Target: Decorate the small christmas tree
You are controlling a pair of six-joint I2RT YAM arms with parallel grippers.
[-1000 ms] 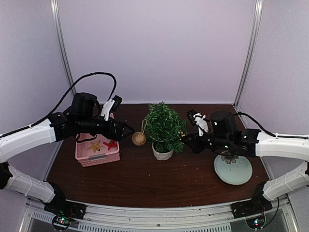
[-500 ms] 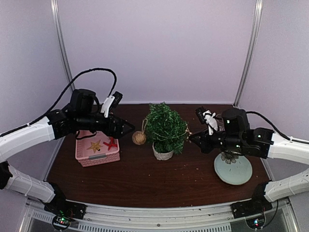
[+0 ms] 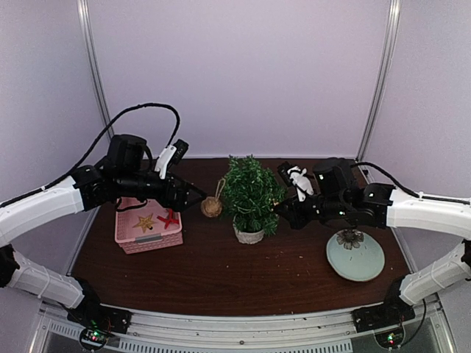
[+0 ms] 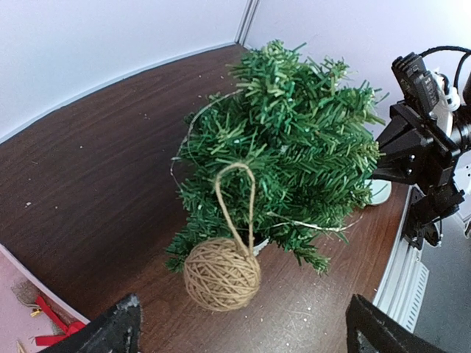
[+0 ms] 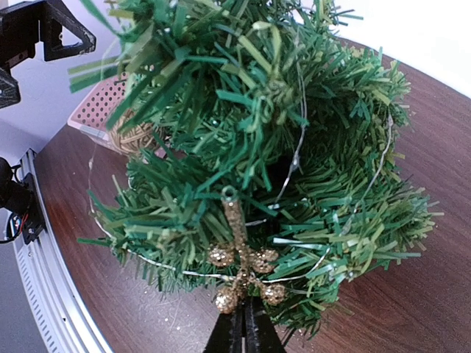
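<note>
The small christmas tree stands mid-table in a white pot; a thin silver wire winds through its needles. A twine ball hangs by its loop from a left-side branch. My left gripper is open just short of the ball, touching nothing. My right gripper is shut on the lower end of a gold glitter ornament. The ornament is pushed into the tree's right-side foliage, its loop end up among the needles. In the top view the right gripper meets the tree's right edge.
A pink basket with a gold star and a red star sits at the left, under the left arm. A pale green plate with one flower-shaped ornament lies at the right. The back wall stands well behind the tree.
The right gripper drew back to the right of the tree, then came back left, and its ornament is in the foliage again. The left arm has barely moved.
</note>
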